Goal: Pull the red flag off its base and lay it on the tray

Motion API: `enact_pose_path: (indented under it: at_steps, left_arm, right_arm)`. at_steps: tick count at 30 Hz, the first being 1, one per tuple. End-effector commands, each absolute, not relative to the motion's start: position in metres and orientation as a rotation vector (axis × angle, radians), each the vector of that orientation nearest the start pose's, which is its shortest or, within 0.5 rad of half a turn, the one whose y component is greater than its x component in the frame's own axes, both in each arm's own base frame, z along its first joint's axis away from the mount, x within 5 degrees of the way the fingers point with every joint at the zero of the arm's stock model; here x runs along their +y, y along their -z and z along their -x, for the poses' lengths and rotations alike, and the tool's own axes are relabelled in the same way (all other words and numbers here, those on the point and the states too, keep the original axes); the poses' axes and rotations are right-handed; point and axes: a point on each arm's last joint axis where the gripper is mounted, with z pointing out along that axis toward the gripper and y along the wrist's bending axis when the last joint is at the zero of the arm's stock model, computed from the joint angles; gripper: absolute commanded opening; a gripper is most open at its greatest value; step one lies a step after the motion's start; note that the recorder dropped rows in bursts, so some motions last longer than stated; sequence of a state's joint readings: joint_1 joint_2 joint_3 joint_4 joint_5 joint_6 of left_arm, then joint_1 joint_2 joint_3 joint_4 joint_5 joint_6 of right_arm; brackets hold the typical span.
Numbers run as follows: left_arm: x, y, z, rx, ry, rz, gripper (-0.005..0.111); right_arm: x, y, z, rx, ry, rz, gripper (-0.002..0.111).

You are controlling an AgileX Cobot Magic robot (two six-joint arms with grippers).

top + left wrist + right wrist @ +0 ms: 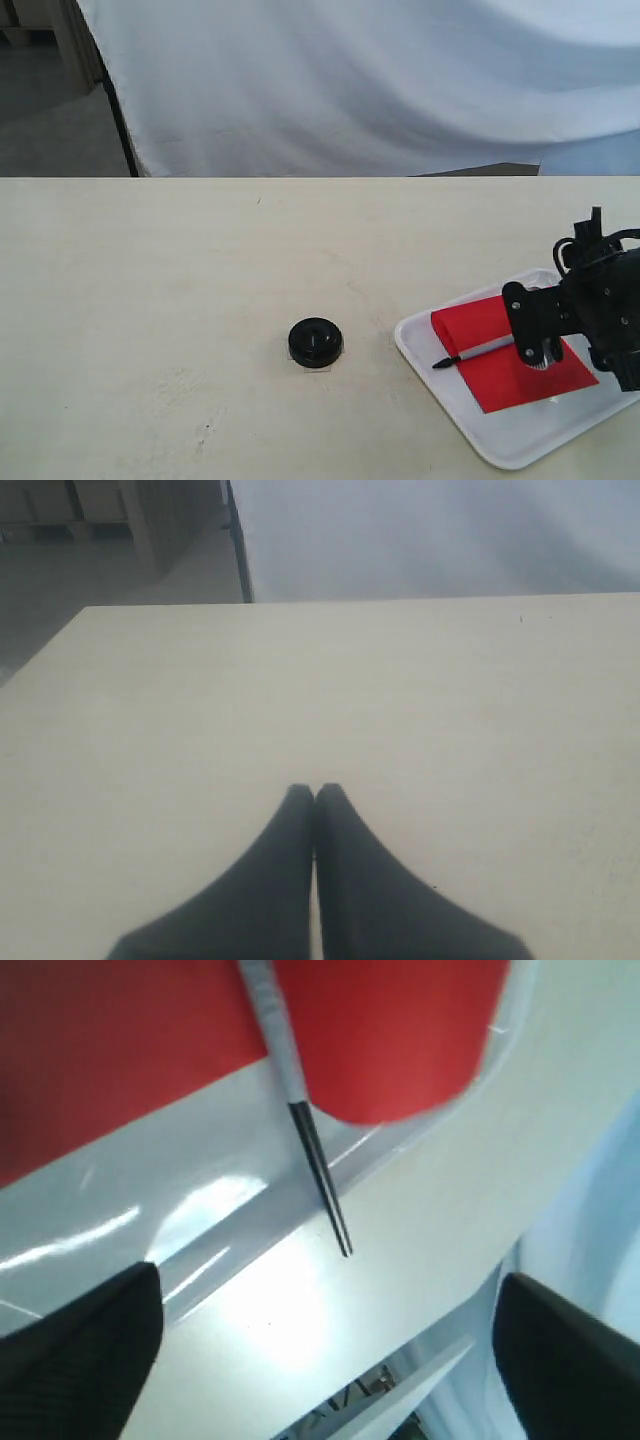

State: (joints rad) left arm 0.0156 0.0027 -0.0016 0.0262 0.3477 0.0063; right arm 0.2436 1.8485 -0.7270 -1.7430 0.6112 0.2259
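We see the red flag [505, 362] lying flat on the tray [512, 447], which sits at the lower right of the exterior view on the cream table [150, 280]. The cloth spreads across the middle of the tray. The thin stick runs out from it towards the left, and its black pointed end stops short of the tray's left rim.

The right gripper [537, 345] hangs directly over the flag, at the right edge of that frame. In the right wrist view its two dark fingers sit far apart in the lower corners. The stick passes between them and touches neither, so the flag is let go and rests on the glossy white plastic.

The base [316, 342] stands alone on the table, a little below the centre of the exterior view. It is well apart from the tray's left corner, and its top hole holds nothing.

The left gripper [315, 798] shows only in its own wrist view, at the bottom centre. Its fingers are pressed tip to tip with nothing between them, above plain tabletop.

A white backdrop cloth [350, 80] hangs across the top of the exterior view, behind the table's far edge.
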Motion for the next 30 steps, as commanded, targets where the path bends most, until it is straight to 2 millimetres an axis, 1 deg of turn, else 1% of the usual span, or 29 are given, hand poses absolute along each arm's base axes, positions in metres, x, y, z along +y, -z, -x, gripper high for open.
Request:
enact_pose_path:
  at_steps: [1,3,4,5,6,7,8,9,11,12,14,15,18,20,22,23,26,30]
  left_arm:
    - [0.002,-0.182,-0.053,1.827,-0.038,-0.008,0.0]
    - [0.002,-0.182,-0.053,1.827,-0.038,-0.008,0.0]
    - [0.002,-0.182,-0.053,1.827,-0.038,-0.008,0.0]
    - [0.002,-0.182,-0.053,1.827,-0.038,-0.008,0.0]
    - [0.002,-0.182,-0.053,1.827,-0.038,-0.008,0.0]
    - [0.002,-0.182,-0.053,1.827,-0.038,-0.008,0.0]
    - [0.002,-0.182,-0.053,1.827,-0.038,-0.008,0.0]
    - [0.002,-0.182,-0.053,1.827,-0.038,-0.008,0.0]
    - [0.002,-0.182,-0.053,1.827,-0.038,-0.008,0.0]
    - [0.002,-0.182,-0.053,1.827,-0.038,-0.008,0.0]
    - [0.002,-0.182,-0.053,1.827,-0.038,-0.008,0.0]
    - [0.002,-0.182,-0.053,1.827,-0.038,-0.008,0.0]
    - [0.002,-0.182,-0.053,1.827,-0.038,-0.008,0.0]
    - [0.002,-0.182,-0.053,1.827,-0.038,-0.008,0.0]
    - [0.002,-0.182,-0.053,1.827,-0.038,-0.008,0.0]
    - [0.002,-0.182,-0.053,1.827,-0.038,-0.008,0.0]
    - [0.002,-0.182,-0.053,1.827,-0.038,-0.008,0.0]
    - [0.002,-0.182,-0.053,1.827,-0.038,-0.008,0.0]
  right_arm:
    - [0.033,-0.144,-0.31,1.89,1.333,1.814,0.059]
    - [0.036,-0.166,-0.308,1.897,1.321,1.647,0.021]
    - [0.039,-0.18,-0.305,1.912,1.263,1.508,0.0]
    - [0.044,-0.196,-0.301,1.924,1.146,1.351,0.0]
    - [0.05,-0.216,-0.295,1.946,0.928,1.115,-0.001]
    - [0.049,-0.232,-0.29,1.967,0.769,0.91,-0.001]
    - [0.041,-0.249,-0.282,2.004,0.602,0.67,-0.001]
    - [0.034,-0.259,-0.273,2.048,0.478,0.486,-0.001]
    - [0.023,-0.274,-0.256,2.093,0.319,0.218,-0.001]
    - [0.021,-0.281,-0.247,2.089,0.259,0.152,-0.001]
    - [0.02,-0.291,-0.221,2.091,0.168,0.123,-0.001]
    - [0.02,-0.293,-0.21,2.087,0.14,0.142,-0.001]
    - [0.02,-0.306,-0.167,2.053,-0.026,0.069,-0.001]
    - [0.018,-0.313,-0.135,1.985,-0.092,0.059,-0.001]
    - [0.013,-0.319,-0.104,1.87,-0.118,0.045,-0.001]
    - [0.01,-0.32,-0.089,1.811,-0.126,0.041,-0.001]
    - [0.004,-0.317,-0.056,1.655,-0.157,0.022,-0.001]
    - [0.0,-0.31,-0.025,1.426,-0.205,0.012,-0.001]
